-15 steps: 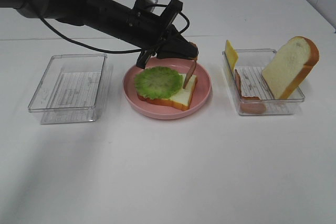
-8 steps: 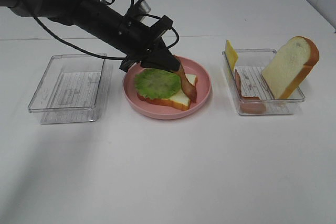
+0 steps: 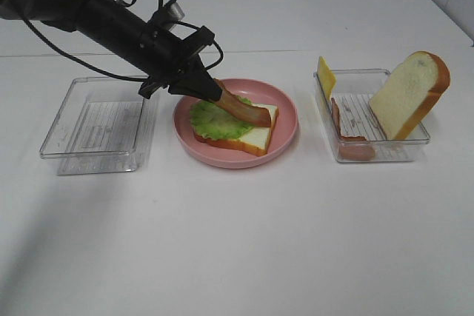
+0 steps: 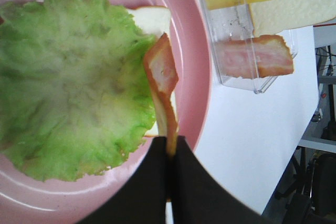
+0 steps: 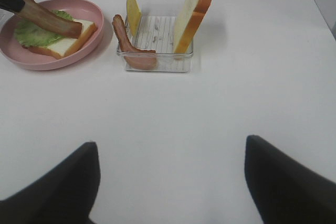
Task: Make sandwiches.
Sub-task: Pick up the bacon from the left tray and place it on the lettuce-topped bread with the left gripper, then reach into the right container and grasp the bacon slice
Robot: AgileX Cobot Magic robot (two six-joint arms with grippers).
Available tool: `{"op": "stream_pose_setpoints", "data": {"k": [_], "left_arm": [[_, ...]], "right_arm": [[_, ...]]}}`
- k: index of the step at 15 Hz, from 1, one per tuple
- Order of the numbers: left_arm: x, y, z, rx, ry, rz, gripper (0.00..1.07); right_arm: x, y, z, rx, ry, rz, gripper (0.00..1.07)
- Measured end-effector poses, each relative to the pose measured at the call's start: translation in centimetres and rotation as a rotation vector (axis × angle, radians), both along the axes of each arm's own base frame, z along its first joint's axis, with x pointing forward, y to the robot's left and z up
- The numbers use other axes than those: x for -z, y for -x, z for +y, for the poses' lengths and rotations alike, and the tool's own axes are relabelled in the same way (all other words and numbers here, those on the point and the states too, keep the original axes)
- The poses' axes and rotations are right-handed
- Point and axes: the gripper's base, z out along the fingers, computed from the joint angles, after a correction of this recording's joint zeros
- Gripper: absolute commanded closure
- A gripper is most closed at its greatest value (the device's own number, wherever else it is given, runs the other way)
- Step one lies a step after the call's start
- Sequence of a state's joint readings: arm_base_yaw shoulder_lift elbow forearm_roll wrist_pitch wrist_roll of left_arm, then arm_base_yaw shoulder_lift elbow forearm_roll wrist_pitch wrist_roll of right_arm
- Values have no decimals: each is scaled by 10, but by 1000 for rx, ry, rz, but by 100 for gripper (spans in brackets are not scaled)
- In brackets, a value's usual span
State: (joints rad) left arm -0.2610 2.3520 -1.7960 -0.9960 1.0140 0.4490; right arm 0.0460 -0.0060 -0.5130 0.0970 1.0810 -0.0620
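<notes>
On the pink plate (image 3: 289, 132) lies one white bread slice (image 3: 259, 138) with a green lettuce leaf (image 3: 211, 121) on top. My left gripper (image 3: 209, 92) is shut on one end of a bacon strip (image 3: 243, 110), which slants across the lettuce with its far end resting toward the bread's right side. In the left wrist view the dark jaws (image 4: 170, 153) pinch the bacon strip (image 4: 161, 80) beside the lettuce (image 4: 73, 82). My right gripper (image 5: 170, 182) hangs open over bare table, well short of the food, and the exterior view does not show it.
A clear tray (image 3: 415, 142) right of the plate holds a yellow cheese square (image 3: 324, 75), another bacon strip (image 3: 349, 140) and an upright bread slice (image 3: 411, 94). A clear tray (image 3: 100, 116) with nothing in it stands left of the plate.
The left gripper drew back to the left and lower. The bacon strip, hanging upright a second ago, now lies slanted across the lettuce. The right gripper stays still.
</notes>
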Motion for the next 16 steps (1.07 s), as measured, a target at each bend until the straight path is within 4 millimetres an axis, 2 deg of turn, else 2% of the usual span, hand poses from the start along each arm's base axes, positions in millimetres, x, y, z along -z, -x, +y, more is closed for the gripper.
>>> {"op": "stream_pose_setpoints", "data": {"k": [1,2,3,4,5,6,7,8,10,11,12,13,14,16], "left_arm": [[2,0,1,3,-24,0,103],[3,0,2,-2,-37,10,93],[3,1,3,-8,-49,20,79],[4,0,5,-11,-65,18,57],[5,0,5,-13,-74,13,41],[3,-1,6,-18,-85,-2,31],[-3,-2,7,-25,-100,-32,27],[-14,-2,10,-25,-123,-75,27],[-46,0,17,-1,-204,-191,27],[-46,0,17,-1,-204,-191,27],[-65,4,22,16,-257,-243,27],[-118,23,42,22,-427,-320,27],[-118,23,42,22,-427,-320,27],[-164,45,61,-28,-566,-357,27]], "right_arm": [[0,0,0,0,0,0,35],[0,0,0,0,0,0,35],[0,0,0,0,0,0,35],[0,0,0,0,0,0,35],[0,0,0,0,0,0,35],[0,0,0,0,0,0,35],[0,0,0,0,0,0,35],[0,0,0,0,0,0,35],[0,0,0,0,0,0,35],[0,0,0,0,0,0,35],[0,0,0,0,0,0,35],[0,0,0,0,0,0,35],[0,0,0,0,0,0,35],[0,0,0,0,0,0,35]]}}
